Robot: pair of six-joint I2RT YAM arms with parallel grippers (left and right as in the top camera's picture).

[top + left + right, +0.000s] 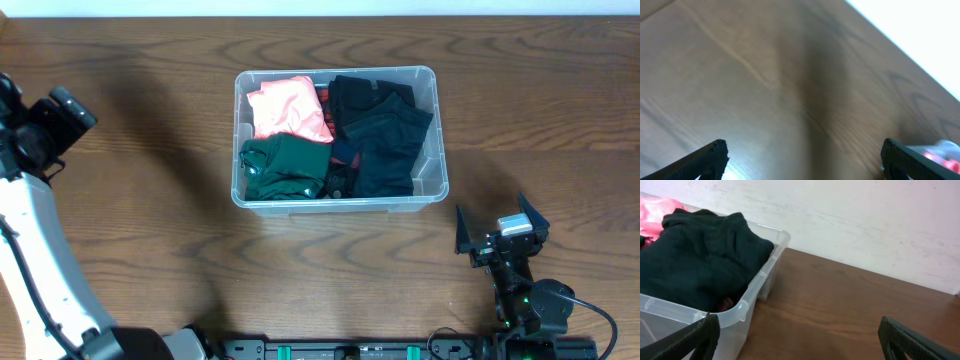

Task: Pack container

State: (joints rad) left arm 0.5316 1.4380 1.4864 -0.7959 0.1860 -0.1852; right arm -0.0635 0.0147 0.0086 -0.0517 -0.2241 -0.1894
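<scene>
The clear plastic container point(437, 150) stands mid-table, filled with folded clothes: a pink garment point(288, 108) back left, a green one point(285, 166) front left, black ones point(385, 130) on the right. In the right wrist view the container's corner point(747, 307) and the black clothes point(695, 260) show at left. My left gripper point(60, 115) is open and empty at the table's far left, above bare wood point(800, 160). My right gripper point(502, 228) is open and empty near the front edge, right of the container point(797, 335).
The wooden table point(150, 250) surrounds the container. A white wall point(865, 220) lies beyond the table's far edge. A bit of pink shows past my left gripper's right finger point(942, 152).
</scene>
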